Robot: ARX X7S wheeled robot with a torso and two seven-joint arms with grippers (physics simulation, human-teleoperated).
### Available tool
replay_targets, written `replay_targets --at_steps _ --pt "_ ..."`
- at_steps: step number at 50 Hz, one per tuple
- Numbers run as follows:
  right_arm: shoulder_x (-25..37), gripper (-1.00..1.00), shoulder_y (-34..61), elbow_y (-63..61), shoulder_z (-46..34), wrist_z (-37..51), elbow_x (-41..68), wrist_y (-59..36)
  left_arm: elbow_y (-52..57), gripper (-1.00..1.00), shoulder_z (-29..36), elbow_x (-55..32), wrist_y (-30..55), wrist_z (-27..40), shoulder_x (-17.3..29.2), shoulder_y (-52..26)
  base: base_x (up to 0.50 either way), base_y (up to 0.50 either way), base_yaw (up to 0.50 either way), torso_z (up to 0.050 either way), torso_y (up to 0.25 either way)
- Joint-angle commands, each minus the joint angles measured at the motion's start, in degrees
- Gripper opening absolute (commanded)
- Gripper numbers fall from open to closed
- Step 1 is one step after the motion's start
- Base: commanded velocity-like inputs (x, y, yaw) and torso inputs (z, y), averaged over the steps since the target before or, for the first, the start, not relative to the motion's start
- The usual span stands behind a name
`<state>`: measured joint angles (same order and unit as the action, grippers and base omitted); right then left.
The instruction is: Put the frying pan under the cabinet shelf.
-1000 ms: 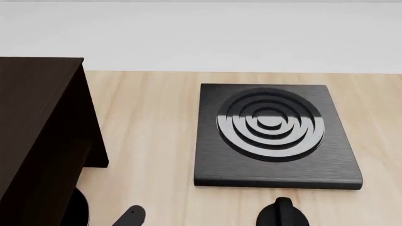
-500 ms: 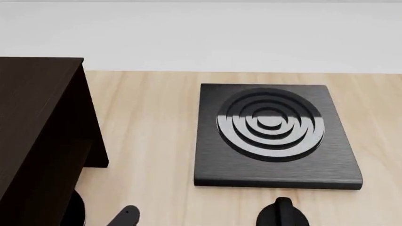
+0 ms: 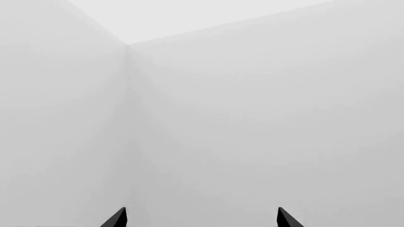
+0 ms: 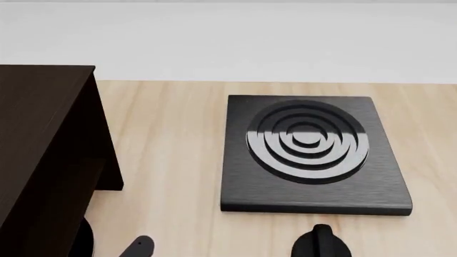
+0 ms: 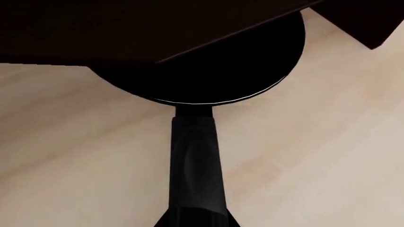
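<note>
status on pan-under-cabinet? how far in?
Mostly done: in the right wrist view the frying pan sits partly beneath the cabinet shelf, its handle sticking out over the table. In hand: whether the right gripper holds the handle cannot be told. Left: finish sliding it under, release. Left gripper is open, pointed at a blank wall.

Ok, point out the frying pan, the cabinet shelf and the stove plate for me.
frying pan (image 5: 196,156), right wrist view, on its handle.
cabinet shelf (image 4: 39,101), head view, on its flat top.
stove plate (image 4: 307,139), head view, on its rings.

My frying pan (image 5: 208,80) half under the cabinet shelf (image 4: 43,155), left of the stove plate (image 4: 311,155) on the bench (image 4: 171,160).
</note>
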<state>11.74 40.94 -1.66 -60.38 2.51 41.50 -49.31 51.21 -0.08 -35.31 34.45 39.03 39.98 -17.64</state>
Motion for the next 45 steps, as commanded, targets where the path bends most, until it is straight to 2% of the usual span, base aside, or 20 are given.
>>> replay_targets --at_steps 1,8,9,32,45 --pt "-1.17 -1.0 0.13 -0.56 -0.35 -1.58 1.61 0.73 -0.13 1.0 -0.11 -0.06 -0.36 0.06 0.16 0.35 0.0 0.0 0.0 0.0 0.0" --pt "-1.23 -1.0 0.12 0.18 -0.44 -1.68 1.57 1.04 -0.38 1.0 -0.37 0.17 -1.16 -0.12 0.22 1.19 0.0 0.0 0.0 0.0 0.0" --pt "-1.31 1.0 0.14 0.46 -0.3 -1.74 1.86 0.83 -0.48 1.0 -0.36 0.24 -1.27 -0.13 0.19 1.27 0.0 0.0 0.0 0.0 0.0" --pt "0.56 1.0 0.11 -2.23 -0.14 -0.4 3.21 -0.73 -0.48 1.0 -1.03 -0.45 -2.2 0.09 0.18 2.01 0.0 0.0 0.0 0.0 0.0" --pt "4.05 1.0 -0.2 -7.74 1.4 4.29 4.22 -3.4 -0.33 1.0 -1.51 -0.08 -3.49 0.08 0.13 3.83 0.0 0.0 0.0 0.0 0.0"
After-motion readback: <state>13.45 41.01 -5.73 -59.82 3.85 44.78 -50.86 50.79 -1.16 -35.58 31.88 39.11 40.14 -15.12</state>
